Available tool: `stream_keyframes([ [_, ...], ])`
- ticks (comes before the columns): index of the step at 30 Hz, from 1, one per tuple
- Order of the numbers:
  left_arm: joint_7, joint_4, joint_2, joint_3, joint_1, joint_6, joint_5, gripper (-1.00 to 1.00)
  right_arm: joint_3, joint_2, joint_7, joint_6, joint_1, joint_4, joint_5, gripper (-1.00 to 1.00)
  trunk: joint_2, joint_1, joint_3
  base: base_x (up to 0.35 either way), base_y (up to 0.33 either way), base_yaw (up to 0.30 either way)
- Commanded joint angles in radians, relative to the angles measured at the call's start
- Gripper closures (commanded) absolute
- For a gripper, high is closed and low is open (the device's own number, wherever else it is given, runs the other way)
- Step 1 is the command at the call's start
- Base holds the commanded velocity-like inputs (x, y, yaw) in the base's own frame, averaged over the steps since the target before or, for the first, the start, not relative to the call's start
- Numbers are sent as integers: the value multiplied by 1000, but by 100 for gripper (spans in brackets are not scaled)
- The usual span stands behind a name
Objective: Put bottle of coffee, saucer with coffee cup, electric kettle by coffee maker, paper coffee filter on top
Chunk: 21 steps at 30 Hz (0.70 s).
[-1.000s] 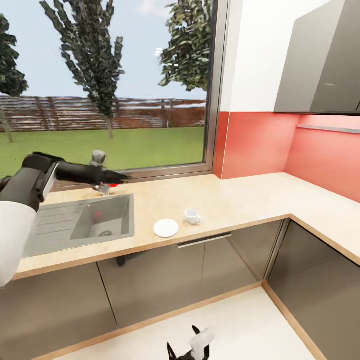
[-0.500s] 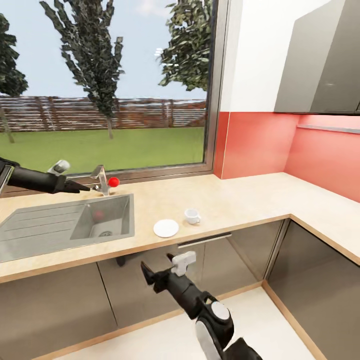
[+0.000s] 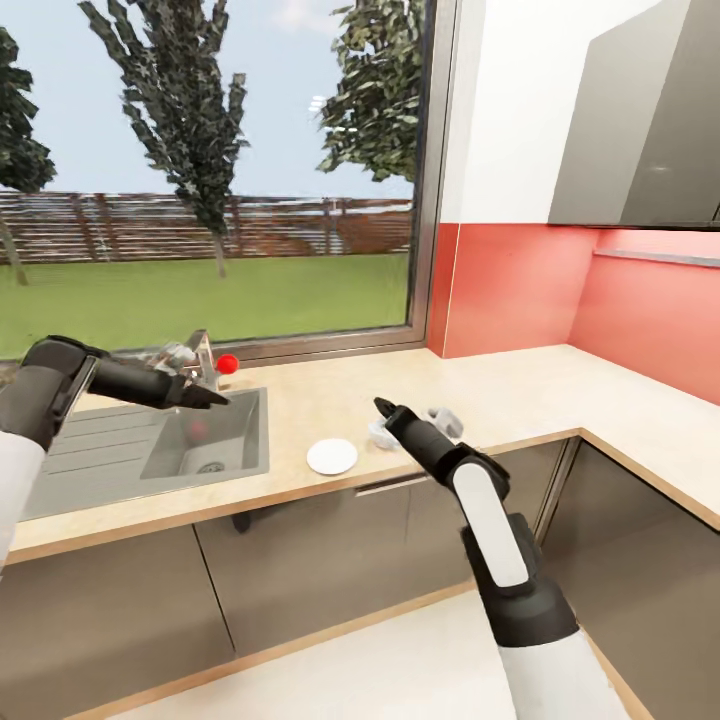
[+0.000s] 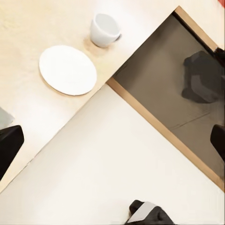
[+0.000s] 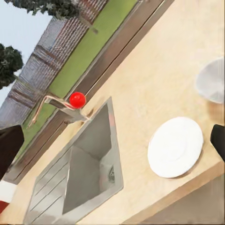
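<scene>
Saucer [image 3: 332,456] beside coffee cup [image 4: 104,29]; tap [image 5: 65,105] in right wrist view.

a steel sink [image 3: 215,440] with a ribbed drainboard [image 3: 95,450], a tap [image 5: 56,104] carrying a red ball [image 3: 228,365], a big window [image 3: 210,170] onto lawn, trees and fence, grey wall cupboards [image 3: 640,120] over red backsplash [image 3: 520,290], pale floor [image 4: 122,159].
</scene>
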Motion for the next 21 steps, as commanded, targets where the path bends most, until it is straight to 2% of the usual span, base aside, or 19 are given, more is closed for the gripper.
stream_keyframes([
  [1,-9,-1,-12,-1,8,11,-9,-100,-7,0,-44,6,-10,-5,-26,-100,-1,0,-1,0,0,0],
  [2,-9,0,-27,-1,19,11,-9,-100,-13,0,-71,11,-18,-11,-52,-100,-1,0,-1,0,0,0],
  [5,-9,0,-47,0,28,11,-9,-100,-14,0,-91,28,-24,-15,-97,-100,-1,0,-1,2,0,0],
  [7,-9,0,-52,1,30,11,-9,-100,-12,0,-94,42,-25,-16,-107,-100,-1,0,-1,53,0,0],
  [15,-10,1,-74,2,32,12,16,-100,-9,0,-74,79,-26,-17,-118,-100,-1,0,-1,272,32,0],
  [17,-10,1,-78,2,32,12,17,-100,-10,0,-68,104,-26,-17,-118,-100,-1,0,-1,295,187,0],
  [19,-9,1,-79,4,35,12,17,-100,-10,0,-64,160,-26,-16,-119,-100,-1,0,-1,267,213,0],
  [20,-8,2,-74,18,40,11,16,-100,-10,0,-64,195,-26,-13,-119,-100,-1,0,-1,39,31,-49],
  [21,-7,2,-73,20,44,11,15,-100,-10,0,-64,198,-25,-12,-120,-100,-1,0,-1,25,20,-81],
])
